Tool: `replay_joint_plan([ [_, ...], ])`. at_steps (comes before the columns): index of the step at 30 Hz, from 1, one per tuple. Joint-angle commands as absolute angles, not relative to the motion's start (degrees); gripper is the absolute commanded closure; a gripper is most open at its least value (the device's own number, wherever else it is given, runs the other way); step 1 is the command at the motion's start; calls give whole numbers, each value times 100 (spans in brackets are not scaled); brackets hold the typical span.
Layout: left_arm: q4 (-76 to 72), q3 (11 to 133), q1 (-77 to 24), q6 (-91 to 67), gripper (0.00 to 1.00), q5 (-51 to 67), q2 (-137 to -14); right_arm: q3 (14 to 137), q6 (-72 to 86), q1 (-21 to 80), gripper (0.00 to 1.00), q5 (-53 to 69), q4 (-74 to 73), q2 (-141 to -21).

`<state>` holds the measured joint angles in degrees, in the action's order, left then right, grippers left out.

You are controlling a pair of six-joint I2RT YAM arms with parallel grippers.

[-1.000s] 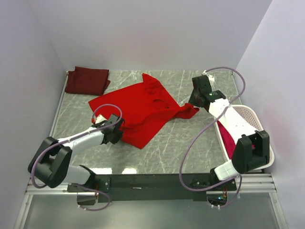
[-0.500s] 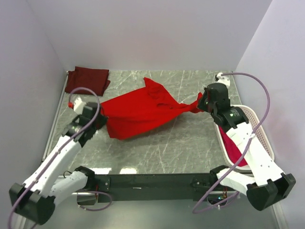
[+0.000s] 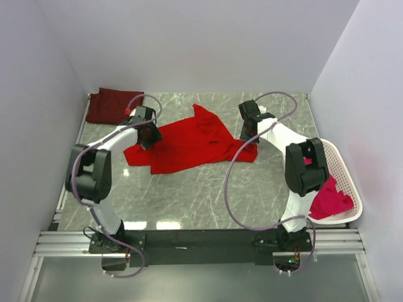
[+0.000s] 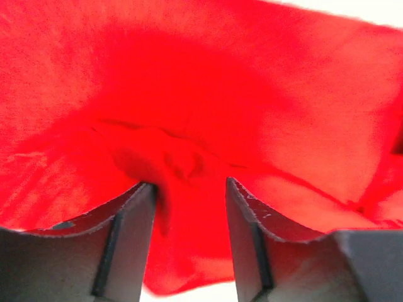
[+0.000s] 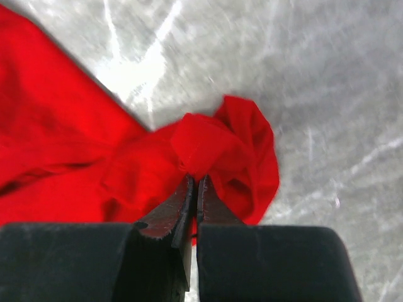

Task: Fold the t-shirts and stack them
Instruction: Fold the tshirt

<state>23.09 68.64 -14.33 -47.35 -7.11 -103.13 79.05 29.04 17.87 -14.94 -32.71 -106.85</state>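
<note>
Both arms are stretched away from their bases and curved inward toward each other. The left gripper (image 3: 149,136) is pointed downward with its jaws held apart. The right gripper (image 3: 247,134) is lowered, its jaws pressed together on a pinch of the red t-shirt (image 3: 189,142).

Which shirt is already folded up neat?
The dark maroon shirt in the far left corner. The bright red shirt lies spread and rumpled mid-table, and the pinkish-red one is bunched in the basket.
</note>
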Motion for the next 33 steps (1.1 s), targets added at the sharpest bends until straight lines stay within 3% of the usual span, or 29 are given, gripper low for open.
replay_joint_plan([
  [1,2442,7006,-1371,-4657,46,-939,-9337,7902,3015,1758,100,-1608,-3041,-10152],
  [6,2681,5549,-1371,-5185,46,-1353,-8123,7542,3102,1749,100,-1687,-2909,-9800],
  [9,2514,4546,-1371,-5379,39,-1258,-7446,7392,3120,1749,100,-1644,-2804,-9651],
  [14,1847,3500,-1441,-5458,50,-678,-7277,7400,3138,1758,100,-1538,-2813,-9563],
  [26,1187,3533,-1521,-5519,48,-510,-8006,7181,3173,1749,100,-1415,-2742,-9282],
  [29,1187,3472,-1521,-5546,55,-536,-8138,7154,3164,1758,100,-1424,-2751,-9211],
  [33,1134,3331,-1529,-5599,76,-571,-8095,7163,3147,1758,100,-1415,-2777,-9150],
])
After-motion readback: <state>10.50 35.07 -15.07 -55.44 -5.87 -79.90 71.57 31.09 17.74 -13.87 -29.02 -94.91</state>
